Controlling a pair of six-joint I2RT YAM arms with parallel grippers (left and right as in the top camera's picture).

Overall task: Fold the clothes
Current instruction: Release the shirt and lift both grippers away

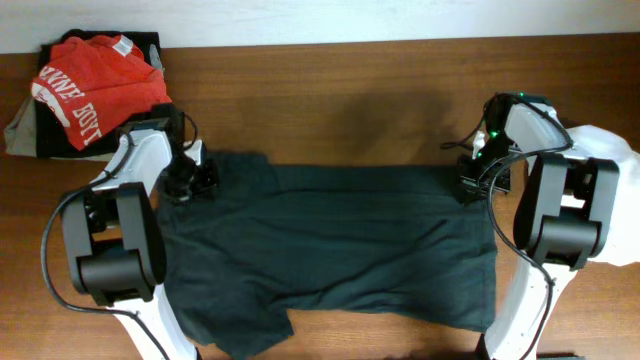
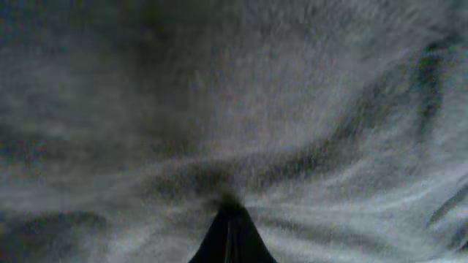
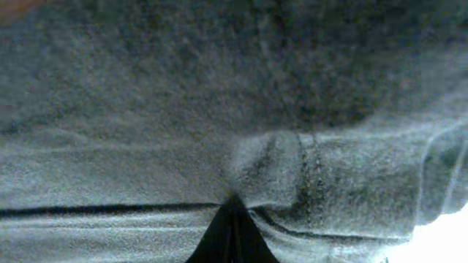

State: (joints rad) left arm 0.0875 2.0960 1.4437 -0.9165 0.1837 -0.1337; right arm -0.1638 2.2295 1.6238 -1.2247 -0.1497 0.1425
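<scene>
A very dark greenish-black cotton T-shirt lies spread, plain side up and wrinkled, across the middle of a brown wooden tabletop, reaching its near edge between the two arms. The left gripper presses down on the shirt's far left corner, its jaws pinched together on a fold of cloth. The right gripper does the same at the far right corner. A crumpled red T-shirt with white lettering sits in the tabletop's far left corner.
</scene>
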